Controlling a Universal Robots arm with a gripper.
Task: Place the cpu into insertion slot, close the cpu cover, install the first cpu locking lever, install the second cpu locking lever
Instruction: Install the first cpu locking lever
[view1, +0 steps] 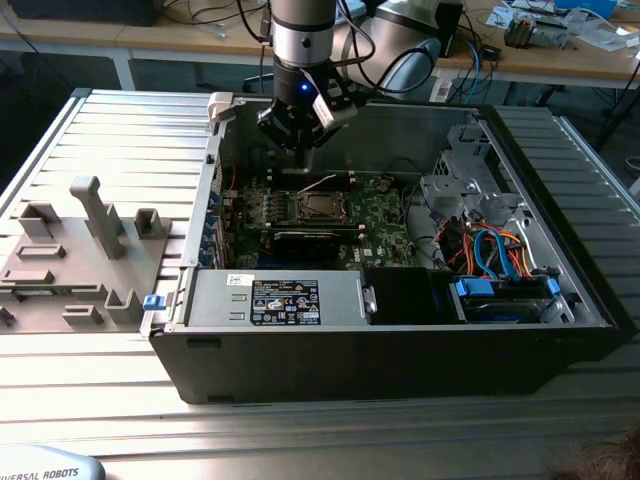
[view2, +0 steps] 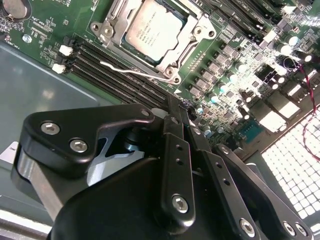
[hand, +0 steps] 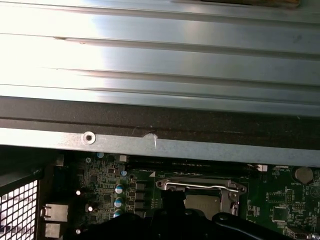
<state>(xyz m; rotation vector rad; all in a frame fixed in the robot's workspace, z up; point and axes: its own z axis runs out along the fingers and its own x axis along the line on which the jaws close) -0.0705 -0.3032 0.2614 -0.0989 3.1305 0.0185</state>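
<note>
The cpu (view2: 155, 30) lies silver top up in the insertion slot (view2: 106, 31) on the green motherboard (view1: 385, 215). The cpu cover (view2: 196, 31) sits down around it as a metal frame. A thin silver locking lever (view2: 130, 71) runs loose along one side of the socket, and in the exterior view the lever (view1: 318, 182) sticks up at a slant behind the socket (view1: 318, 207). My gripper (view2: 180, 106) hangs above the board just behind that lever, fingers together and holding nothing. In the exterior view the gripper (view1: 300, 135) is near the case's back wall.
The open black computer case (view1: 400, 350) surrounds the board, its metal wall (hand: 160, 145) close by the gripper. A power supply (view1: 285, 300) and cables (view1: 490, 250) fill the near side. A grey fixture rack (view1: 90, 230) stands at the exterior view's left.
</note>
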